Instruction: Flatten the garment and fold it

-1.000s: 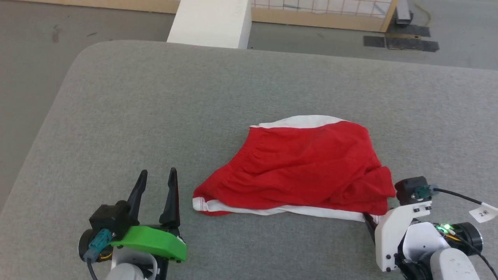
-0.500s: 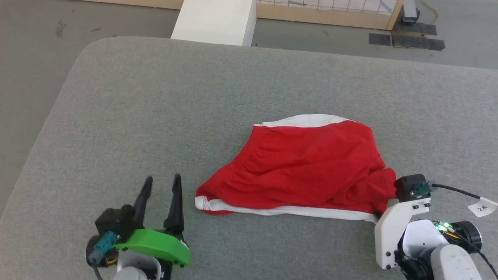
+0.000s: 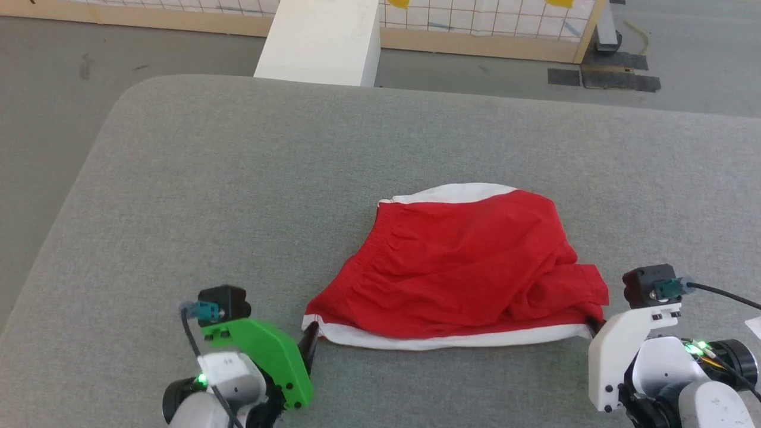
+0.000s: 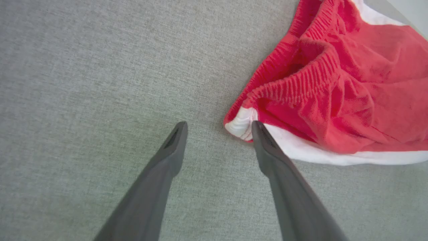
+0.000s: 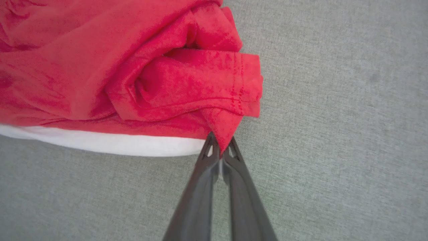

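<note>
Garment (image 3: 469,267) lies crumpled on the grey bench (image 3: 238,178), with a white trim band along its near edge. Left jaws stand apart at the garment's left corner, one finger (image 4: 284,187) just beside the white trim below the waistband. Right jaws are clamped together on a red fold at the garment's right corner.

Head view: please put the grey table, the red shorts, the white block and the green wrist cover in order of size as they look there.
1. grey table
2. red shorts
3. white block, cut off at the top edge
4. green wrist cover
The cover lies nearer the camera, so the last two are uncertain.
</note>
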